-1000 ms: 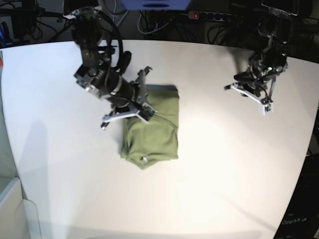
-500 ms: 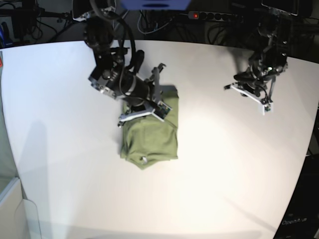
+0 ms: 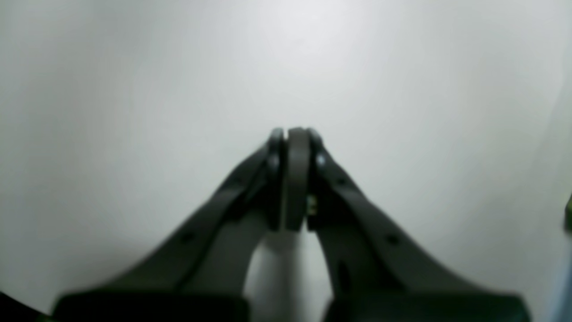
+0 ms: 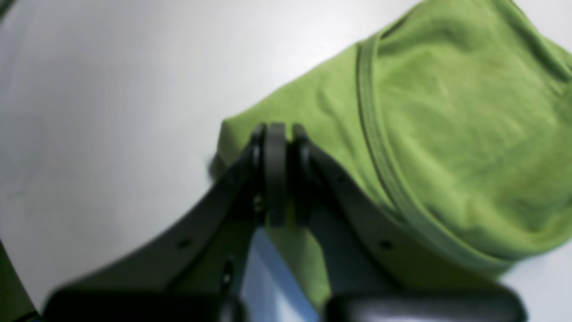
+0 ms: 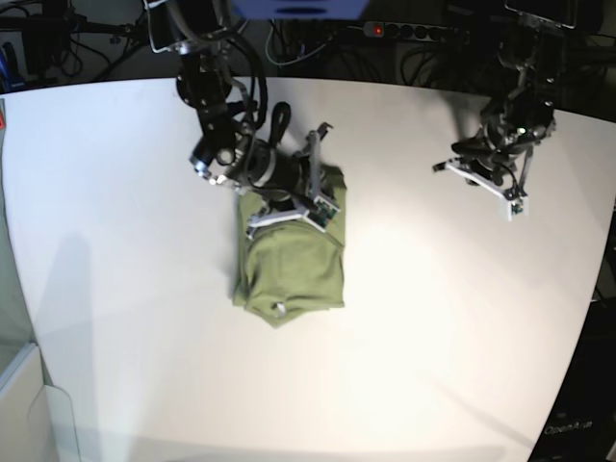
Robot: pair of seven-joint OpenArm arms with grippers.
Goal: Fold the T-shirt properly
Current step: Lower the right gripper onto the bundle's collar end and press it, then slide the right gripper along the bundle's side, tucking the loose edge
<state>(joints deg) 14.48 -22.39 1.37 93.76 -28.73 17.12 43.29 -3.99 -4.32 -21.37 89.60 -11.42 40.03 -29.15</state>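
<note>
Base view: the T-shirt (image 5: 289, 260) lies folded into a compact rectangle on the white table (image 5: 433, 318), a bit left of centre in frame, with a small pale spot at its near edge. Right arm, on the frame's left side, reaches down over the far part of the shirt; the right gripper (image 5: 322, 197) sits over the upper right area of the bundle, fingers pressed together. Can't tell from this angle whether it touches the cloth or hangs just above.

Right wrist view: right gripper (image 4: 277, 134) has its pads flat against each other, no gap, no fabric seen pinched between them. Tips sit over a corner of the T-shirt (image 4: 447, 125), which fills the right side of frame; a stitched hem band runs down across it. Bare table to the left.

Left arm is at the frame's right in base view, well apart from the shirt; left gripper (image 5: 520, 204) is low over bare table, holding nothing.

Left wrist view: left gripper (image 3: 290, 138) is fully closed, pads touching, only white table (image 3: 134, 89) under it. Blurry; a tiny dark sliver at the right edge, can't tell what it is.
</note>
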